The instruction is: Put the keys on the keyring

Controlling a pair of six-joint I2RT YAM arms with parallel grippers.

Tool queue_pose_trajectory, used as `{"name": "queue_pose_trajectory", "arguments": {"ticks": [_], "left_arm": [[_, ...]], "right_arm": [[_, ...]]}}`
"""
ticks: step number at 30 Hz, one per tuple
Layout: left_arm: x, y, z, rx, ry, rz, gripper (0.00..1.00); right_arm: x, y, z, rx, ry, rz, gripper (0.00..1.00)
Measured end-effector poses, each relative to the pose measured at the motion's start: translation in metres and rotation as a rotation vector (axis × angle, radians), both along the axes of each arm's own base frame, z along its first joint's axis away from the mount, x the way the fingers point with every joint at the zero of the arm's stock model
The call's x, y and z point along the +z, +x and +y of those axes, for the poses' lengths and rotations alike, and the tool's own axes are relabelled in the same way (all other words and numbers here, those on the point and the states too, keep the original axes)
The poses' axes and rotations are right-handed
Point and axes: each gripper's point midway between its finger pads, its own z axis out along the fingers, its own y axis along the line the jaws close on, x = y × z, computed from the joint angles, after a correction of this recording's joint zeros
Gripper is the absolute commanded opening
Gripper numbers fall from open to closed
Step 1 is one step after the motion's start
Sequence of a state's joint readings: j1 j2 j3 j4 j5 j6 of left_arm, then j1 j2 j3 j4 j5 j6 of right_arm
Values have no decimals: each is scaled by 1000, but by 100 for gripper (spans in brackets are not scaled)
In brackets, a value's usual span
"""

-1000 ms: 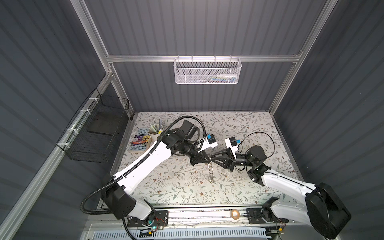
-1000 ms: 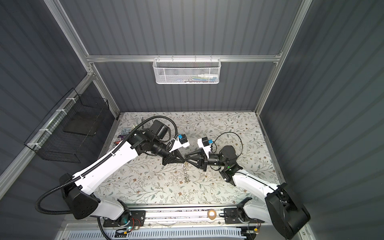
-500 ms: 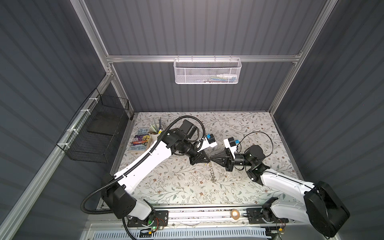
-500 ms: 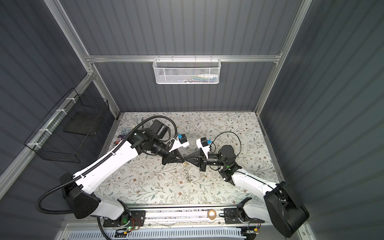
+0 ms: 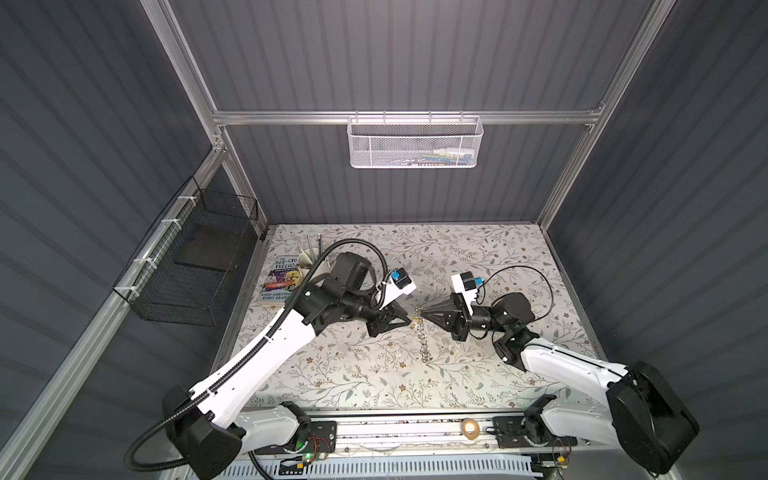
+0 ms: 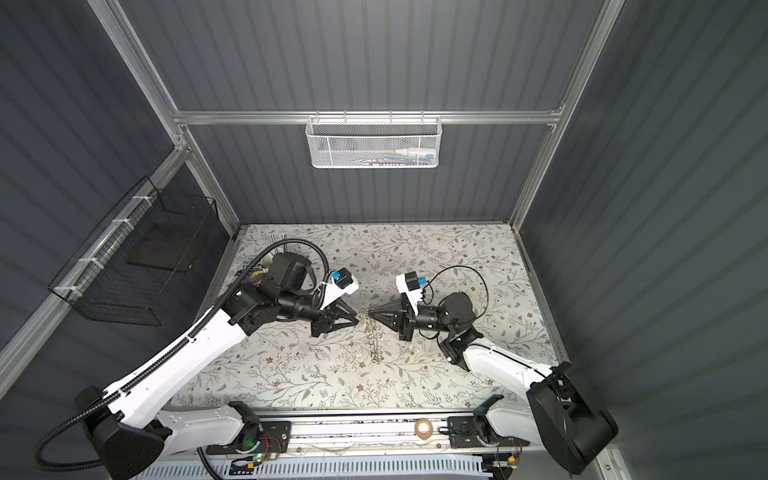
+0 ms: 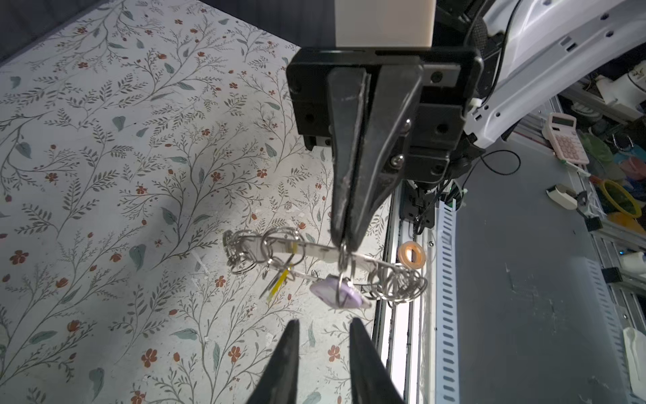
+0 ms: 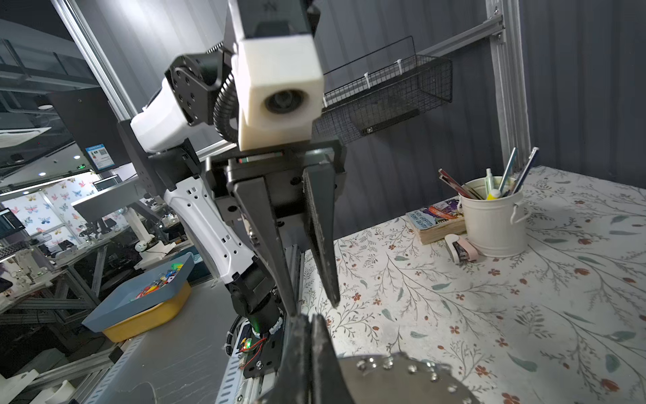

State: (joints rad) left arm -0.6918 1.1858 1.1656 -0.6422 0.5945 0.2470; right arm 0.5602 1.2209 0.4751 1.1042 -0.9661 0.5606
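Operator: What do the top views give me?

Spotter: In both top views your right fingers (image 5: pixel 436 316) and left fingers (image 5: pixel 390 320) point at each other, tips nearly meeting, above the floral-patterned tabletop (image 5: pixel 332 374). The large flat grey metal keyring with wire loops round its rim (image 5: pixel 423 343) hangs edge-on just below the right tips.

Operator: And the left wrist view?

Spotter: Your right fingers (image 7: pixel 349 157) are pressed together, pinching the keyring's (image 7: pixel 314 249) upper rim. The pale lilac oblong plastic tag (image 7: pixel 337 296) of one small dark key hangs just beneath that pinch. The yellow oblong tag (image 7: pixel 278 284) hangs further along the rim. Your left fingers (image 7: pixel 290 360) are spread and empty, just short of the lilac tag. Whether either key is fully threaded I cannot tell. My advice: hold the right pinch firm so the ring cannot swing. Bring the spread left fingers in slowly and square to the tag, and close only once it sits between them. A glancing touch would likely set everything swinging.

Operator: Right wrist view?

Spotter: Your left fingers (image 8: pixel 267 238), spread, stand just over your closed right tips, with the ring's grey face (image 8: pixel 402 379) beside them. Beyond them a white metal pot of pens (image 8: pixel 494 220), a paperback book (image 8: pixel 433 220) and a small pink dispenser (image 8: pixel 461 248) sit on the tabletop. A black wire basket (image 8: pixel 402 87) hangs on the dark ribbed wall (image 8: pixel 576 70).
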Motion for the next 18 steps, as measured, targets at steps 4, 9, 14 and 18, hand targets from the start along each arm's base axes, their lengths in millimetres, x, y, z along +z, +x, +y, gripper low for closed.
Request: {"name": "queue_pose_trajectory", "arguments": {"ticks": [4, 9, 14, 18], "left_arm": [[-6, -3, 6, 65, -84, -3, 37], [1, -1, 1, 89, -190, -13, 48], [12, -8, -9, 22, -282, -2, 51], [12, -12, -12, -8, -318, 17, 45]], "right_arm": [[7, -4, -1, 10, 32, -10, 0], [6, -4, 2, 27, 56, 1, 0], [5, -3, 4, 40, 77, 15, 0], [6, -3, 5, 47, 87, 13, 0]]}}
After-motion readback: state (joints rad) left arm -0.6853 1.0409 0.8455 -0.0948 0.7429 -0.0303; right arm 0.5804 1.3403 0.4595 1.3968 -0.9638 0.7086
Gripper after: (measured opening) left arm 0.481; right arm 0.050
